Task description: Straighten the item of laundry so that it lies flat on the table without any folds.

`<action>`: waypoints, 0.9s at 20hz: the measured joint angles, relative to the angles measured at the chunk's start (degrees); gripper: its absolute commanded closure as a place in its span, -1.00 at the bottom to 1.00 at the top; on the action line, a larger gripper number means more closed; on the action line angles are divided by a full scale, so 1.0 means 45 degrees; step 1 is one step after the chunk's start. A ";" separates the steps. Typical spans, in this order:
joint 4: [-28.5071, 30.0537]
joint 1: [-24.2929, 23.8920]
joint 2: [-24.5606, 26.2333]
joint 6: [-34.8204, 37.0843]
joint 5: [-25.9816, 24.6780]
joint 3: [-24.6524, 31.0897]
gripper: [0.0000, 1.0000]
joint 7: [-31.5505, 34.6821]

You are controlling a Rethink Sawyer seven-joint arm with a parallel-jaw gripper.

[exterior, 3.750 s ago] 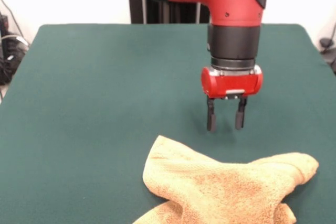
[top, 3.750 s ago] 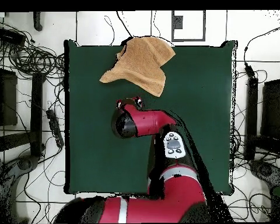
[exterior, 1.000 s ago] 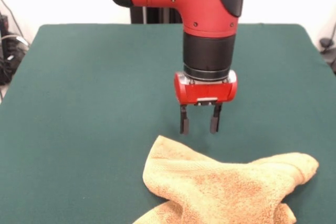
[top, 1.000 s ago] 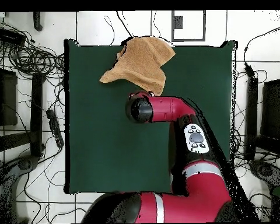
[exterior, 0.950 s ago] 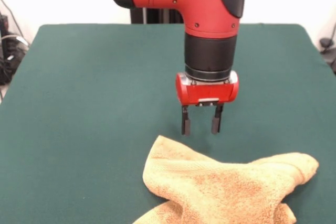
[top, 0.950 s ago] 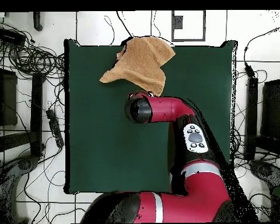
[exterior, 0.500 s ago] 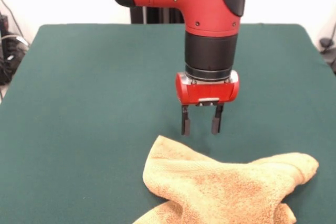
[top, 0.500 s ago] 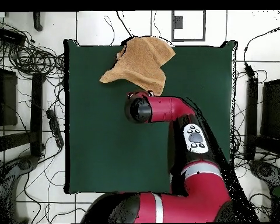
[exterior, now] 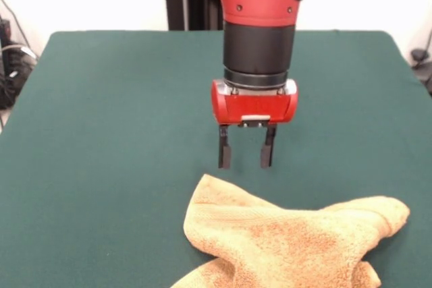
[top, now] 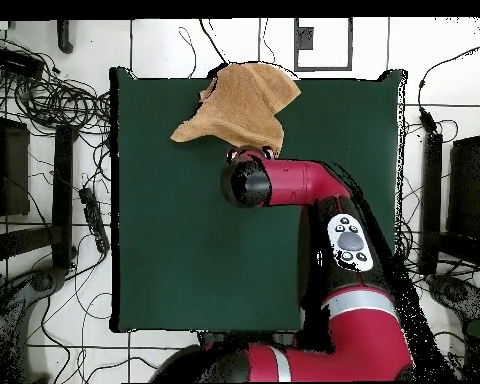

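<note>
The orange-tan terry towel [exterior: 290, 241] lies crumpled and folded at the near edge of the dark green table [exterior: 115, 119], partly cut off by the picture's bottom. In the overhead view the towel [top: 239, 108] sits at the table's [top: 174, 240] far edge from the robot's base. My gripper [exterior: 244, 160] hangs open and empty just above the table, right behind the towel's upper left fold, not touching it. In the overhead view the arm's head hides most of the gripper [top: 249, 153], which sits at the towel's lower edge.
The red and black arm [top: 324, 200] reaches across the right half of the table in the overhead view. Cables and dark equipment [top: 44, 110] lie on the floor around the table's sides.
The gripper has moved leftward in the front view and slightly upward, staying open. It now hangs behind the towel's left fold. The towel has not moved.
</note>
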 measured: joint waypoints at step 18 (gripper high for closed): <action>-0.1344 -0.1233 0.1302 0.0000 -0.0003 0.0649 -1.00 0.0000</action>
